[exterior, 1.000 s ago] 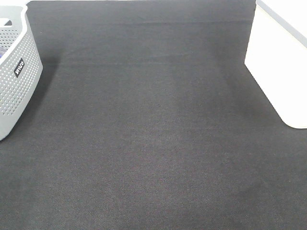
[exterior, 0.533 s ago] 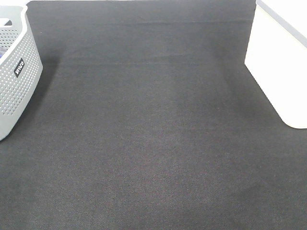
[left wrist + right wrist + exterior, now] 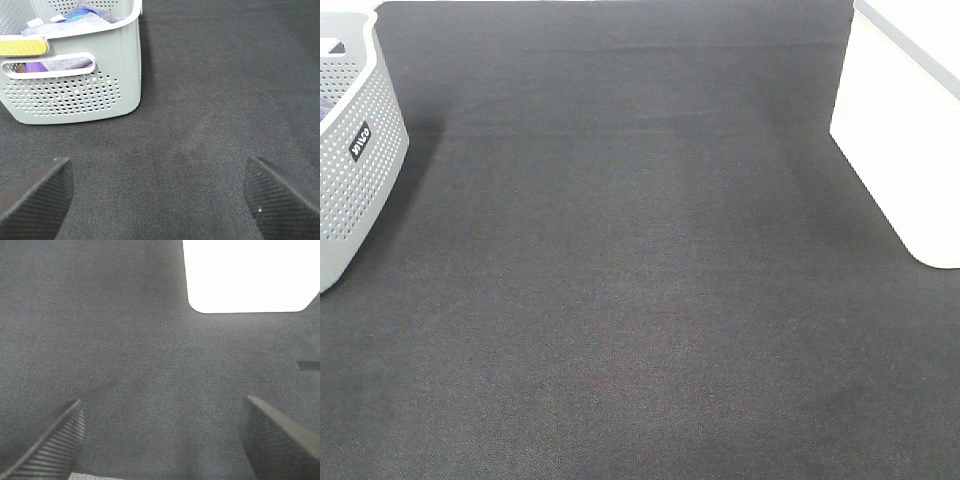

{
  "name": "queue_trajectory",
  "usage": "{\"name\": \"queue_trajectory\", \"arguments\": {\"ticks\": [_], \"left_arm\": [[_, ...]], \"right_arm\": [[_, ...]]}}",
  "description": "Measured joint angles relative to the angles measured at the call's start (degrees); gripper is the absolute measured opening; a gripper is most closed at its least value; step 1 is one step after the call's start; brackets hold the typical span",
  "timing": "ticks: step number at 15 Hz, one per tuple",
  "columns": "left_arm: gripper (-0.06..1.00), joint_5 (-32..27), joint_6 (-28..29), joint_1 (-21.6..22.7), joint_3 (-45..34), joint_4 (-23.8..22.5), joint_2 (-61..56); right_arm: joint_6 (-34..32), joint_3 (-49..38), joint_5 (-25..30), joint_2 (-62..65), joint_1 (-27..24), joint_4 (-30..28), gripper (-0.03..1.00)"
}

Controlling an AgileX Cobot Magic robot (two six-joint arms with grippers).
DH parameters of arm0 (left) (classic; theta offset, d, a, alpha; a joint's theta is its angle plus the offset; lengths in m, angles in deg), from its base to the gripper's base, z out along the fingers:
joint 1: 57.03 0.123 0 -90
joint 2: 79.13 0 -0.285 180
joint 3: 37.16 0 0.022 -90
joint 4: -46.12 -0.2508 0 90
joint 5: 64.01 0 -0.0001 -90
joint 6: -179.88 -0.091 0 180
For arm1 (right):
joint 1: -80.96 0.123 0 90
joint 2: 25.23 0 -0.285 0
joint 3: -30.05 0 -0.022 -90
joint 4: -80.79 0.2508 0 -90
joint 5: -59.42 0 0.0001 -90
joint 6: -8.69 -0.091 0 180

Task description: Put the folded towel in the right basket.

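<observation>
Exterior high view matches the earlier frames: no change, dark table mat (image 3: 640, 280) bare in the middle, grey perforated basket (image 3: 355, 150) at the left edge, white basket (image 3: 905, 130) at the right edge, neither arm in that view.

Folded towel: can't pick it out for certain. The left wrist view shows the grey basket (image 3: 75, 85) holding a heap of cloth (image 3: 75, 20), purple, blue and grey fabric showing over the rim and through the handle slot, with a yellow strip at one side; which piece is the towel, cannot tell. The white basket (image 3: 250, 275) shows overexposed in the right wrist view, contents not visible.

Left gripper (image 3: 160, 195) hangs above the mat near the grey basket, jaws spread wide, nothing between the fingertips (image 3: 35, 192). Right gripper (image 3: 160, 435) hangs over the mat facing the white basket, jaws also wide apart, empty.
</observation>
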Motion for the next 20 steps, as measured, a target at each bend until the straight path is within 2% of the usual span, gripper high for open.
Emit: {"name": "queue_trajectory", "arguments": {"ticks": [7,10,20], "left_arm": [[0.87,0.0,0.0,0.0,0.0,0.0,0.0],[0.87,0.0,0.0,0.0,0.0,0.0,0.0],[0.87,0.0,0.0,0.0,0.0,0.0,0.0]], "right_arm": [[0.0,0.0,0.0,1.4,0.0,0.0,0.79],[0.0,-0.1,-0.3,6.0,0.0,0.0,0.79],[0.0,-0.1,-0.3,6.0,0.0,0.2,0.79]]}}
